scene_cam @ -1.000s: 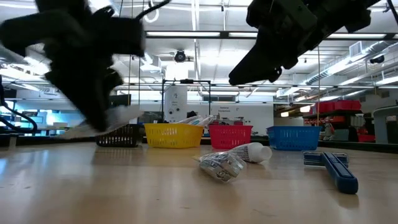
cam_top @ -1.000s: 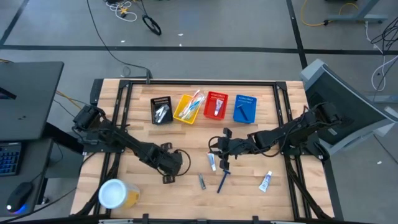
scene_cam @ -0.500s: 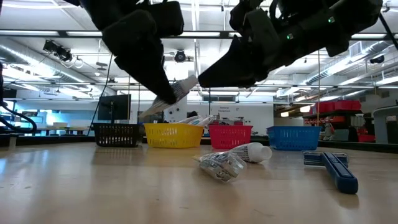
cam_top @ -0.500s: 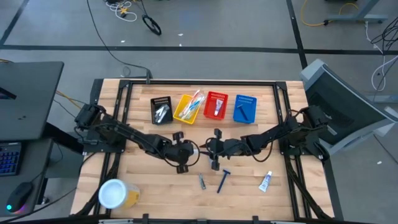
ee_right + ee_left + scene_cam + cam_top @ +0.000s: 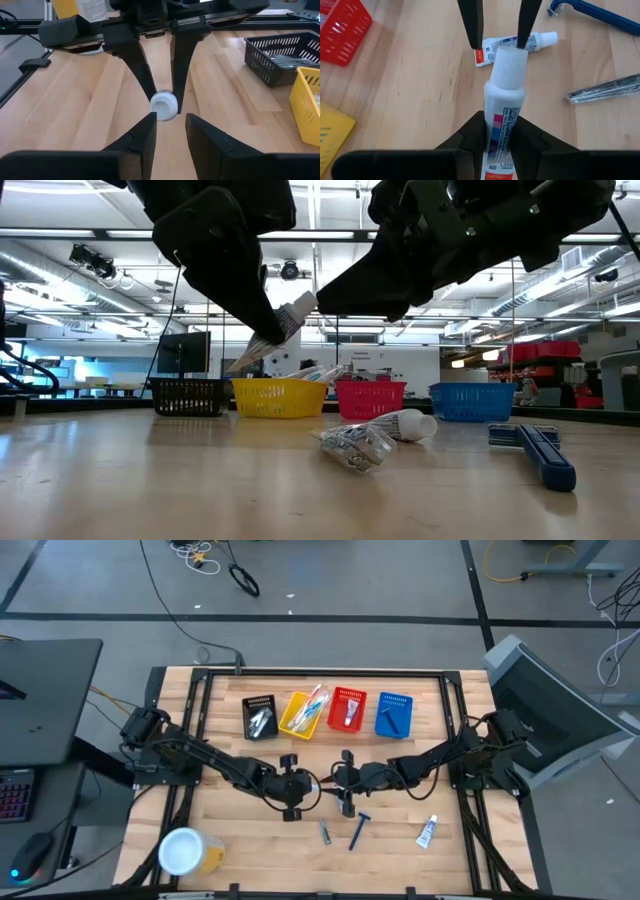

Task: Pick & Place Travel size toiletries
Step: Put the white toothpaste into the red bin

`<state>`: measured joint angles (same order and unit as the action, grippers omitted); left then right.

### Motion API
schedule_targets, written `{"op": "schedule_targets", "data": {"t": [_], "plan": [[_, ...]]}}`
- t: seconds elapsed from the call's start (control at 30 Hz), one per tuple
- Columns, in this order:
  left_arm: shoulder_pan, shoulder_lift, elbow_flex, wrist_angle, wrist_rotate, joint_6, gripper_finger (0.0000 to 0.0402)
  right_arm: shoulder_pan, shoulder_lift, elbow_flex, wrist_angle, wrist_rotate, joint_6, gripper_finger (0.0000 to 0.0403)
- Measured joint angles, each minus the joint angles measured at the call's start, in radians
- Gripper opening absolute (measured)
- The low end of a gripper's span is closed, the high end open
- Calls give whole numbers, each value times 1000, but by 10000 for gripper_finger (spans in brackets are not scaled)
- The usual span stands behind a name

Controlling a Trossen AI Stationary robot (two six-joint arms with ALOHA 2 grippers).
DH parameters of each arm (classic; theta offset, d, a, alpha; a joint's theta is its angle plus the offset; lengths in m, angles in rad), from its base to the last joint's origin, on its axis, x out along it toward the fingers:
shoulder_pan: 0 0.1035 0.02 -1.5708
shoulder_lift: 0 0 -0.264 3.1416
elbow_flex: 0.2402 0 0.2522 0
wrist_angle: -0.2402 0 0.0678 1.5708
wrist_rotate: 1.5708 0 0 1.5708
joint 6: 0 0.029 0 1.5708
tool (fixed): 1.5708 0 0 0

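A small white tube (image 5: 503, 107) with a ribbed cap (image 5: 509, 67) hangs over the table's middle, with my left gripper (image 5: 497, 131) (image 5: 303, 784) shut on it. My right gripper (image 5: 170, 119) (image 5: 340, 782) faces it, open. Its fingertips stand on either side of the cap (image 5: 164, 105); whether they touch it I cannot tell. On the table lie a second tube (image 5: 516, 42), a silvery packet (image 5: 324, 831), a blue razor (image 5: 358, 830) and a third tube (image 5: 428, 831). My left gripper pinches the tube's body (image 5: 499, 131) between its two fingers, about midway along it. The cap end sticks out beyond the fingertips and the flat end (image 5: 243, 360) trails behind. The tube is lifted clear of the table and tilted, its cap (image 5: 303, 306) the higher end.
A black basket (image 5: 261, 716), a yellow one (image 5: 303, 712), a red one (image 5: 347, 709) and a blue one (image 5: 393, 713) stand in a row at the far side, each with items in it. A white-lidded yellow tub (image 5: 185, 851) stands at the near left.
My left gripper has carried the tube up and toward the table's middle, tipping it so the cap points at my right gripper. My right gripper has come down and toward the table's left edge to meet the cap. Both have kept still over the last half second.
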<state>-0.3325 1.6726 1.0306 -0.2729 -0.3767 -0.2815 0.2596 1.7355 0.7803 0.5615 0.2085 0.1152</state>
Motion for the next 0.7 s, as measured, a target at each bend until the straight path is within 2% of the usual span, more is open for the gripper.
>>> {"op": "schedule_targets", "data": {"t": [0.47,0.7], "plan": [[9,-6,5,10,-65,6,82,0,0,0,-5,1,0,117],[14,-5,4,15,-43,6,82,0,0,0,-3,30,0,117]]}}
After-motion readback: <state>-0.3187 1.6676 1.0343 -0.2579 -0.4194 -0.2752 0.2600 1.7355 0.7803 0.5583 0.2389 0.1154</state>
